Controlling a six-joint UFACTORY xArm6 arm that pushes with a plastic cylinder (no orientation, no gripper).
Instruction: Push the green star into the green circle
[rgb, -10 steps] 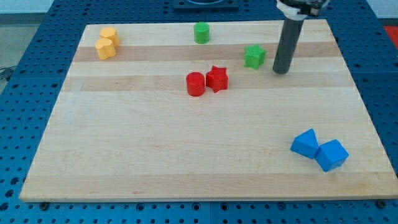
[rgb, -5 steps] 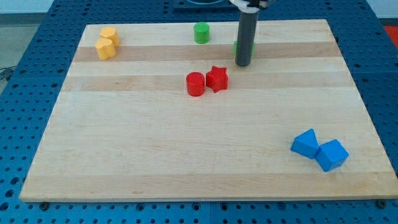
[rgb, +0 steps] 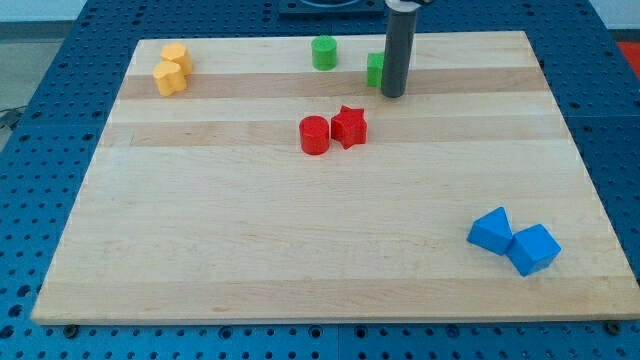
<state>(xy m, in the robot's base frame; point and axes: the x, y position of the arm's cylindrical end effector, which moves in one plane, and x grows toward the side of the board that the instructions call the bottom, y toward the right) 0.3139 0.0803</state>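
While the dark rod stands upright near the view's top edge of the wooden table (rgb: 300, 250), my tip (rgb: 392, 95) rests on the surface just at the view's right of the green star (rgb: 375, 70), which is largely hidden behind the rod so that only its left part shows. Whether the tip touches the star cannot be told. The arm carries no end effector that opens or closes; it ends in the plain rod, so no grip state applies.

The green star sits in the upper band of the table, a short way to the view's right of the green circle (rgb: 323, 53), a short cylinder standing upright; the two are near but apart, with bare wood between them.

Below them, toward the middle of the table, a red cylinder (rgb: 314, 135) and a red star (rgb: 349, 127) stand side by side, touching or nearly so, the star at the view's right.

At the view's upper left corner two orange blocks (rgb: 170, 70) sit pressed together, their shapes rounded or many-sided but not clear.

At the view's lower right, two blue angular blocks (rgb: 512, 241) lie against each other, well apart from everything else. The table rests on a blue perforated base (rgb: 30, 150).
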